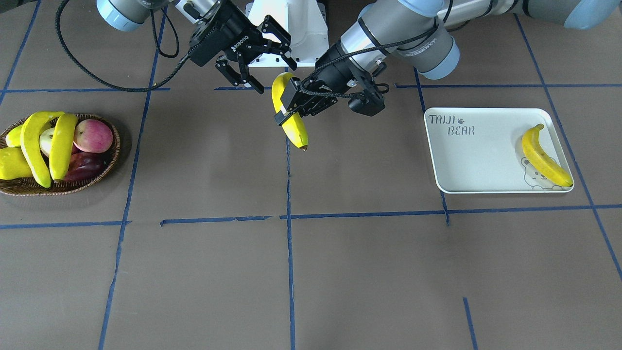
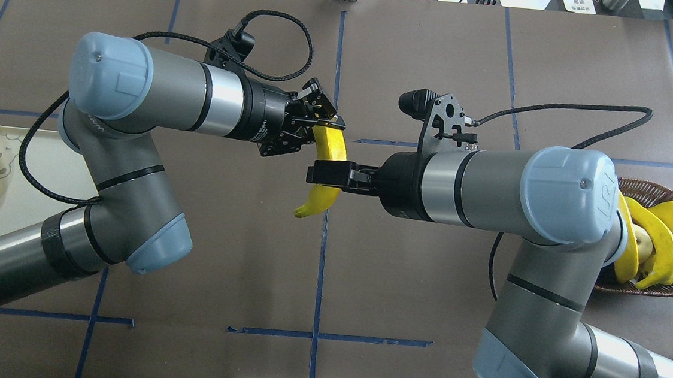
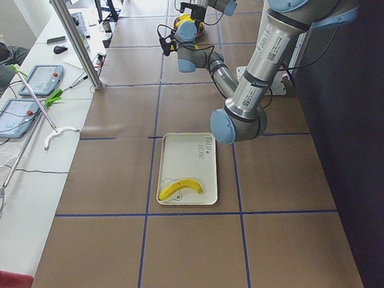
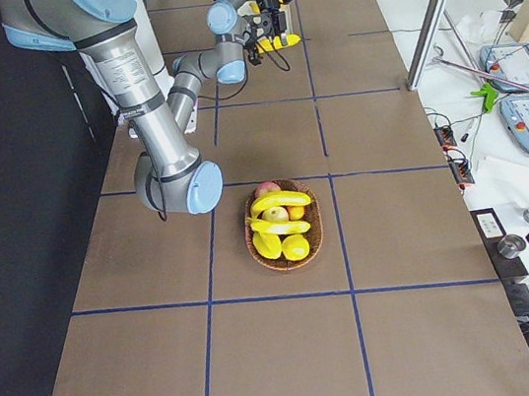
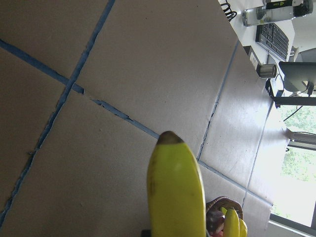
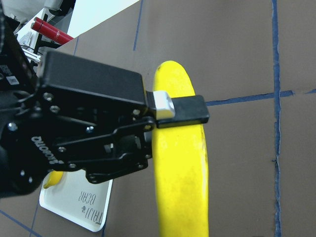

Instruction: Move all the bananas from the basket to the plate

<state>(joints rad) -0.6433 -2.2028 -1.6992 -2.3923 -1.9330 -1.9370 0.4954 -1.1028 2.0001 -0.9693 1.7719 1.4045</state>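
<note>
Banana [image 1: 293, 130] held above the middle of brown table [image 1: 340, 272], pinched across its midsection by left gripper [image 1: 286, 111]. Right gripper [image 1: 274, 75] just beside its robot-side end, fingers spread. Second banana [image 1: 546, 155] lying on white "TAIJI BEAR" plate [image 1: 466, 160]. Two bananas [image 1: 34, 146] in wicker basket [image 1: 114, 155] with apples [image 1: 92, 135] and shorter yellow fruits [image 1: 12, 165], well apart from the plate.

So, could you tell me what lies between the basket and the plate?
Front-facing view: bare taped table, with one banana hanging above it, shut in the left gripper.
</note>
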